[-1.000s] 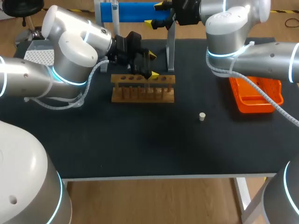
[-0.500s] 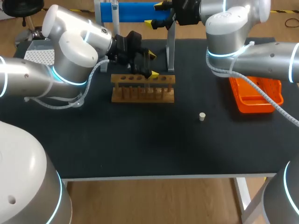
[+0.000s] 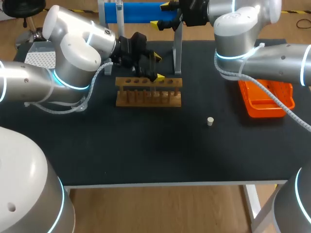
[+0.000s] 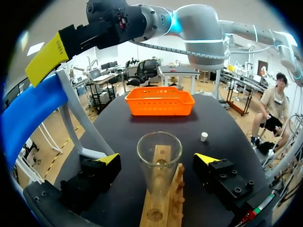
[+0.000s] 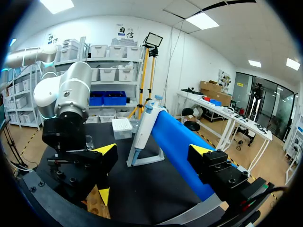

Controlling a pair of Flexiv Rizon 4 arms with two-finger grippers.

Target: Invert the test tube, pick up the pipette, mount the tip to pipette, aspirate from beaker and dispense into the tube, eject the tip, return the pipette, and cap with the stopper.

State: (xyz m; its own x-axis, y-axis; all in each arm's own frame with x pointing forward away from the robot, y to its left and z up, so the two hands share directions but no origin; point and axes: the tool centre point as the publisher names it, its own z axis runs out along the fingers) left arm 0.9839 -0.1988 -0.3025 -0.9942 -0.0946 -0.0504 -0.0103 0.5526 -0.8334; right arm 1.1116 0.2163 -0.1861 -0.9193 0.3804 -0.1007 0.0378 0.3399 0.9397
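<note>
A clear test tube (image 4: 159, 163) stands mouth up in the wooden rack (image 4: 164, 201). My left gripper (image 4: 157, 159) is open around it, one finger on each side, neither touching the glass. From the head view the left gripper (image 3: 158, 67) hangs over the rack (image 3: 148, 92). My right gripper (image 3: 161, 14) is open at the back, at the blue stand bar (image 3: 138, 12). In the right wrist view the white and blue pipette (image 5: 144, 127) leans on the blue bar (image 5: 180, 149) just ahead of the right gripper (image 5: 154, 151). The small white stopper (image 3: 210, 121) lies on the table.
An orange tray (image 3: 265, 99) sits at the right. A white tip box (image 3: 36, 57) is at the back left behind my left arm. The grey stand post (image 3: 178, 53) rises just behind the rack.
</note>
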